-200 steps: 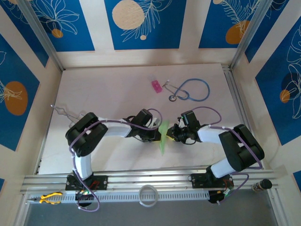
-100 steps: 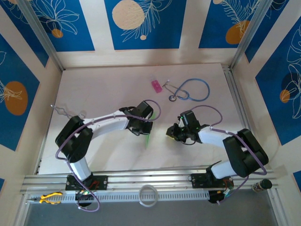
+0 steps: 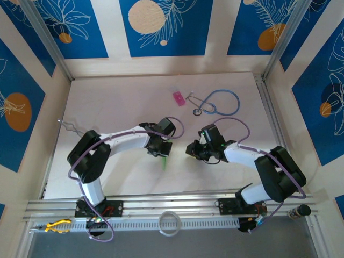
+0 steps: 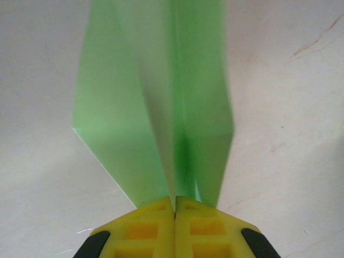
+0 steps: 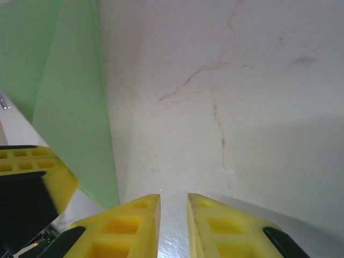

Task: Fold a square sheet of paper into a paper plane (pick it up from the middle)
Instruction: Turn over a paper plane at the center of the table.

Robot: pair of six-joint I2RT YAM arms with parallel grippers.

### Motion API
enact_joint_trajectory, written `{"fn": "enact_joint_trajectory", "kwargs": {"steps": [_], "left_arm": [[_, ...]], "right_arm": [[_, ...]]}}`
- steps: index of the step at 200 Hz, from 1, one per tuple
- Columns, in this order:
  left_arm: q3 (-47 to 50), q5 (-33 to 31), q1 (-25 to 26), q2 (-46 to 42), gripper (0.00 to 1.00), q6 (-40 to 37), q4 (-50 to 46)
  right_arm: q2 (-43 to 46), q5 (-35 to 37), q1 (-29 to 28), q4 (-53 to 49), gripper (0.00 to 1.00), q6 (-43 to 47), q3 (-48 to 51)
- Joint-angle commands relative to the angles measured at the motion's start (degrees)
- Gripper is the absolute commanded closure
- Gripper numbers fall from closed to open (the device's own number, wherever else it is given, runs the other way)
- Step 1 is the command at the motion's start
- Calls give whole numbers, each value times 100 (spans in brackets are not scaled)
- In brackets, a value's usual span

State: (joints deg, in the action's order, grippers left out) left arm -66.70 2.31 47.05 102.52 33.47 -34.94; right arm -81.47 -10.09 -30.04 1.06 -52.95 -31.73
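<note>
- A pale, faintly veined table [image 3: 107, 107] sits in a booth of blue panels with leaf and disc patterns. A pink block [image 3: 178, 98] and a blue stethoscope [image 3: 217, 103] lie toward 12 and 1 o'clock, well apart from the work.
- The light-green paper plane [image 3: 165, 159] hangs near the table's middle, slightly toward 6 o'clock. The left wrist view shows it [image 4: 156, 123] rising out of the jaws with its centre crease in line with them and a flap spreading to each side.
- The left gripper [image 4: 174, 207] is pinched fully together on the plane's crease.
- The right gripper [image 3: 191, 150] waits at 3 o'clock of the plane, just beside it. Its own camera shows the jaws [image 5: 173, 201] parted by a narrow gap with nothing between them, and the green paper [image 5: 70, 107] off toward 10 o'clock.
- Risk: the hold is one thin pinch at one end, so a quick swing or tilt could let the paper pivot or slide out.
- Risk: the flaps look sprung apart, and without a firm press the folds may open and lose the dart shape.
- Risk: if the right arm closes in for a regrasp, its narrow gap could miss the edge, butt it and crumple the paper, or knock the left fingers.
</note>
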Motion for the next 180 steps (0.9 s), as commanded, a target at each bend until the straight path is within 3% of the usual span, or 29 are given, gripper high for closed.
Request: {"fn": "enact_joint_trajectory", "kwargs": {"steps": [1, 180], "left_arm": [[-116, 118, 26, 119, 95, -27, -88], [112, 783, 24, -1, 90, 246, 574]], "right_arm": [[-52, -153, -57, 74, 79, 92, -141], [-1062, -550, -408, 486, 80, 52, -563]]}}
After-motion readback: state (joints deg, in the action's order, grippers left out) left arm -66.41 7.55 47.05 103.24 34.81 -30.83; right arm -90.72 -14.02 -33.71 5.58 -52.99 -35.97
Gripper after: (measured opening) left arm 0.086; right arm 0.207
